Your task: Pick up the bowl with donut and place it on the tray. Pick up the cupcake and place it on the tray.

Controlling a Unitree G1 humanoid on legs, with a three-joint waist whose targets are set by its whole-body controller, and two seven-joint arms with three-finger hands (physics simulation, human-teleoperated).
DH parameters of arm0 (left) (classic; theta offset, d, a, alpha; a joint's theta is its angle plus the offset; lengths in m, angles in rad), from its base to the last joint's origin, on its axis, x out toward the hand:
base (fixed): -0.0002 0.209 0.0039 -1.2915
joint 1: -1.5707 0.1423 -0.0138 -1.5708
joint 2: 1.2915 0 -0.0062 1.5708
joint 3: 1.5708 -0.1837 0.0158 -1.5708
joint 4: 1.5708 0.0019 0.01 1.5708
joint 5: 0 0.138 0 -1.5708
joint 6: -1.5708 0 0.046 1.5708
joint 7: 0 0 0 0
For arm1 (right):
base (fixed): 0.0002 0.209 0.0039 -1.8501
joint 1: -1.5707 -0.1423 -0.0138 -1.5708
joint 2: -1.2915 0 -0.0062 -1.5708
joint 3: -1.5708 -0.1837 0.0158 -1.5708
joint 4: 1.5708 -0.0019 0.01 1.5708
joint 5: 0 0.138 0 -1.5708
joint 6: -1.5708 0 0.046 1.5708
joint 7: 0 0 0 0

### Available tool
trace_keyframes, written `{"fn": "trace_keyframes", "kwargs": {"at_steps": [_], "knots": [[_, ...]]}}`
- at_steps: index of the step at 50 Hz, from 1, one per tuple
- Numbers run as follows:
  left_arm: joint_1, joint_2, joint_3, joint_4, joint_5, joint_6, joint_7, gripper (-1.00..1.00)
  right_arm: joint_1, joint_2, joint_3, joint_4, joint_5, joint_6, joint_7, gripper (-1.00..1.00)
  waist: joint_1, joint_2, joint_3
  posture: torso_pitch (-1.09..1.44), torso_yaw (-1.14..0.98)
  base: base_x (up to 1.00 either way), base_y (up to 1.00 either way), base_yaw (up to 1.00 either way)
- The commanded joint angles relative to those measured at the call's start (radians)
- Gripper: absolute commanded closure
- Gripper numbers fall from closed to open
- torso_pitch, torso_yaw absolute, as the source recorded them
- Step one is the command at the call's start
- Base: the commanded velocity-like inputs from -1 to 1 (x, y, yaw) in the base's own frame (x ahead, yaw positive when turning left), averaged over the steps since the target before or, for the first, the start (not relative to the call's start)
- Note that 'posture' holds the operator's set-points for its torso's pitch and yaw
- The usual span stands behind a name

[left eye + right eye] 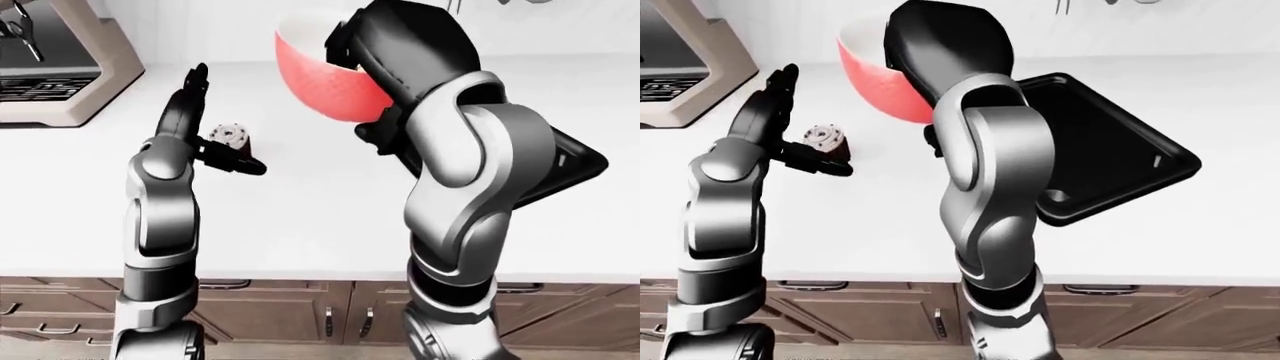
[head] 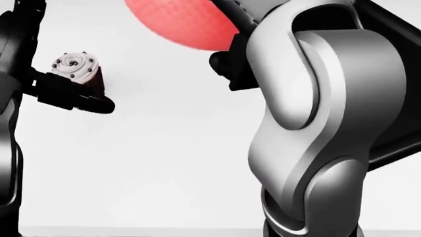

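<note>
At the far left of the left-eye view, a beige appliance [image 1: 60, 67] is sitting on the white counter [image 1: 300, 217]. Next to it, the left robot hand [image 1: 205, 124] is standing with its fingers spread, upper fingers pointing up and one dark finger reaching out low just beside the cupcake [image 1: 232, 136], which is resting on the counter; whether the finger is touching it cannot be told. Further right, the right robot hand [image 1: 385, 56] is gripping the red bowl [image 1: 325, 71] by its rim and holding it lifted, tilted, above the counter; only a small bit of the donut is showing. At the right in the right-eye view, the black tray [image 1: 1110, 157] is lying on the counter, partly behind the right arm.
</note>
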Motion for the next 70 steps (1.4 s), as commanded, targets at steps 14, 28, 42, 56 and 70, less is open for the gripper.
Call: {"fn": "trace_keyframes", "kwargs": {"at_steps": [14, 28, 42, 56, 70], "knots": [[-0.034, 0.001, 0.009, 0.189, 0.057, -0.199, 0.063, -1.00, -0.048, -0.004, 0.000, -0.049, -0.005, -0.005, -0.047, 1.00, -0.001, 0.002, -0.040, 0.00, 0.00, 0.00, 0.00, 0.00], [-0.079, -0.011, -0.001, 0.351, 0.079, -0.251, 0.102, -1.00, -0.043, -0.001, 0.001, -0.052, -0.006, -0.008, -0.052, 1.00, -0.002, 0.004, -0.042, 0.00, 0.00, 0.00, 0.00, 0.00], [-0.110, -0.013, -0.024, 0.537, 0.130, -0.353, 0.160, -0.27, -0.046, -0.001, -0.001, -0.051, 0.001, -0.002, -0.053, 1.00, 0.000, 0.008, -0.043, 0.00, 0.00, 0.00, 0.00, 0.00], [-0.074, -0.011, -0.004, 0.401, 0.143, -0.320, 0.100, 1.00, -0.055, -0.025, -0.013, -0.063, 0.008, 0.000, -0.039, 1.00, -0.005, 0.017, -0.047, 0.00, 0.00, 0.00, 0.00, 0.00], [-0.069, 0.061, 0.048, 0.029, 0.116, -0.105, -0.088, 1.00, -0.056, -0.109, -0.052, -0.077, 0.042, 0.018, -0.027, 1.00, -0.013, 0.012, -0.042, 0.00, 0.00, 0.00, 0.00, 0.00]]}}
